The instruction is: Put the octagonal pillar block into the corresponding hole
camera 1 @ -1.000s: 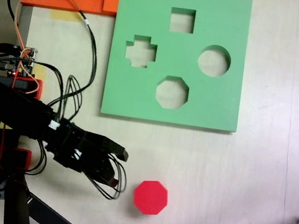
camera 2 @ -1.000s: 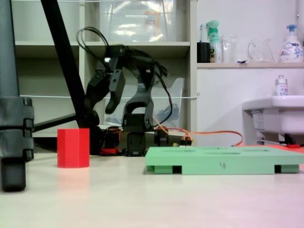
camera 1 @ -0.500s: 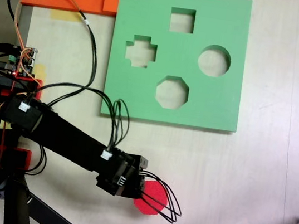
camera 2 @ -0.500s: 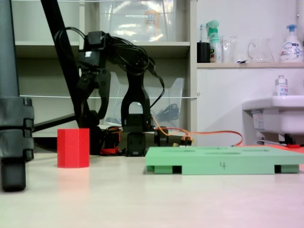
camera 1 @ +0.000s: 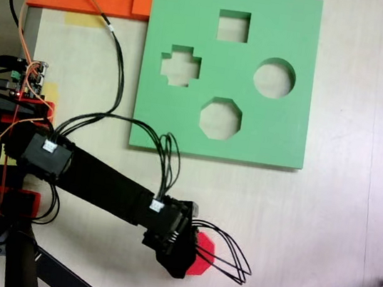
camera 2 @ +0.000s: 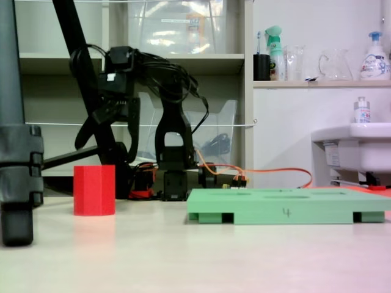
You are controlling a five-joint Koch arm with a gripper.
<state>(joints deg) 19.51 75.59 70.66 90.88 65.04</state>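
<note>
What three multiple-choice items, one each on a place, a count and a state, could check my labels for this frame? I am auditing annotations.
1. Where is the octagonal pillar block?
A. on the table, apart from the green board
B. in the round cutout
C. on the shelf

2. How many cutouts has the board?
A. two
B. four
C. six

3. How do the gripper jaws stand?
A. clamped on the block
B. spread apart above the block
C. inside the octagonal hole

Answers: 1 A, it stands on the tabletop beside the board. 2 B, square, cross, round and octagonal. 3 B, the side fixed view shows two jaws splayed over the block.
</note>
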